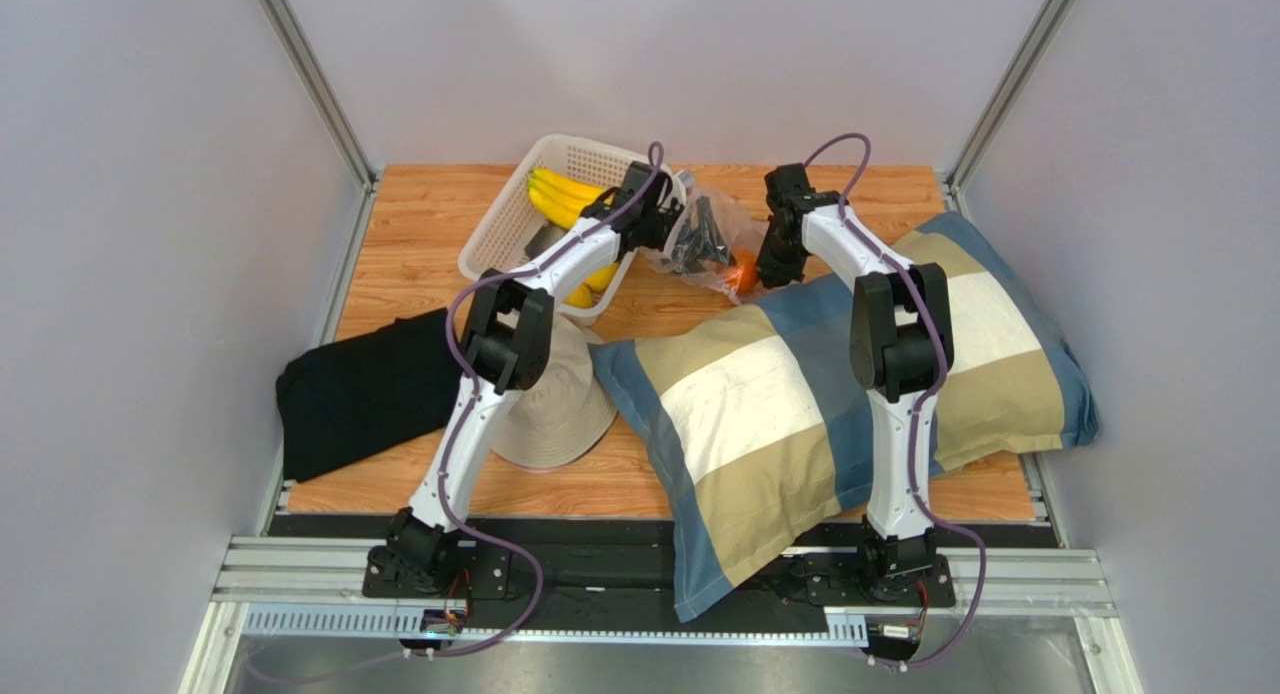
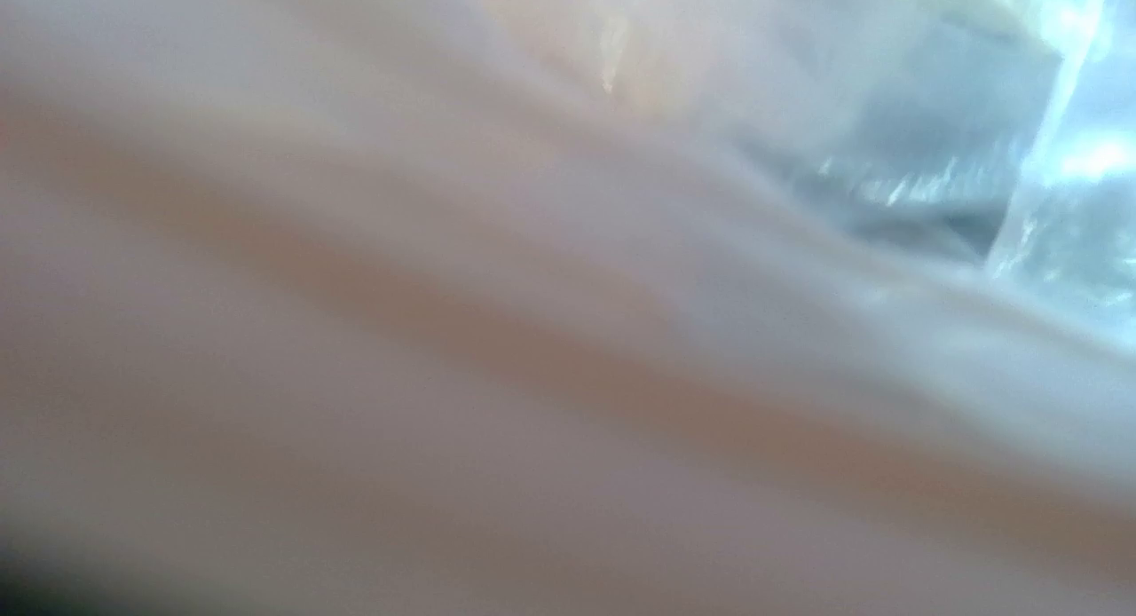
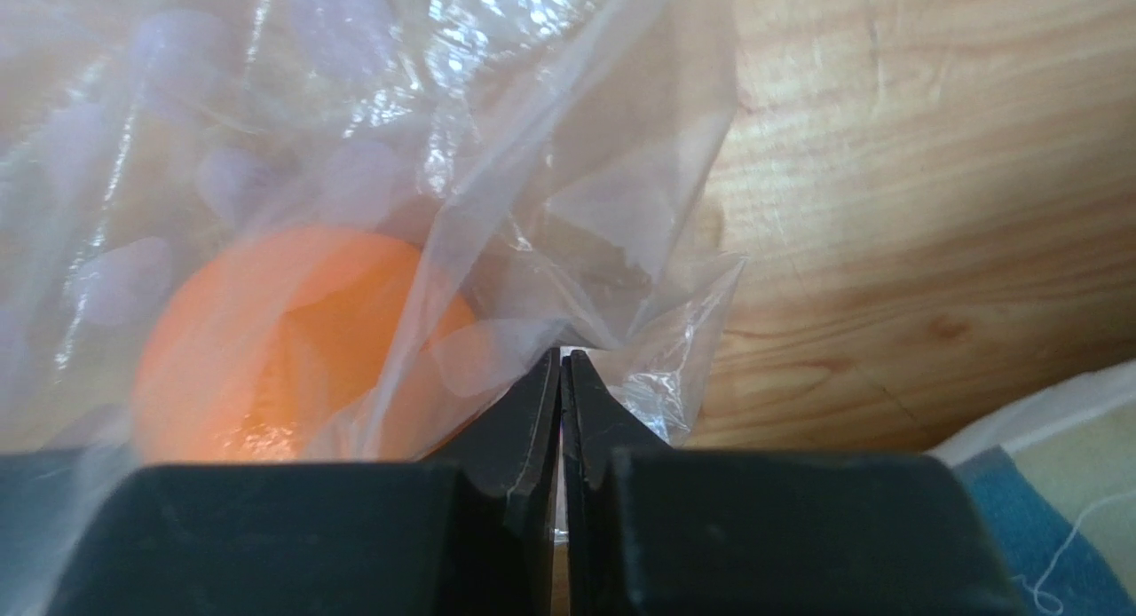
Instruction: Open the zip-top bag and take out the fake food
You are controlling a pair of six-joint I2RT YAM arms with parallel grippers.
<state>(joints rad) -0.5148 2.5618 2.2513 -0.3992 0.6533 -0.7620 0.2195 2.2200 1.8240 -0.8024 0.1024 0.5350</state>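
The zip-top bag (image 1: pixel 718 241) lies at the far middle of the counter (image 1: pixel 406 229), between the two arms and just beside the white mesh basket (image 1: pixel 496 232). Much of it is hard to read. The left wrist view is almost wholly a pale, out-of-focus blur, with only a patch of shiny crinkled film (image 2: pixel 933 137) at the upper right. None of the left tool's own fingers show there. From above, the left tool (image 1: pixel 666 222) sits against the bag's left side. Its jaws are too small and too buried to judge, so I cannot tell whether it is clenched or released.

The bag is clear, thin and wrinkled, catching white glare. A dark shape inside it cannot be made out from above. The zip strip is not distinguishable in any view.

The right wrist view gives what the overhead cannot. The right tool (image 3: pixel 562 363) has its black fingertips pressed together on a fold of the film (image 3: pixel 534 177). The orange (image 3: pixel 287 337) sits inside the bag, just left of that pinch. From above, the orange is only a small glow (image 1: pixel 744 279) beside the striped pillow (image 1: pixel 781 409). A banana bunch (image 1: pixel 559 196) rests in the basket.
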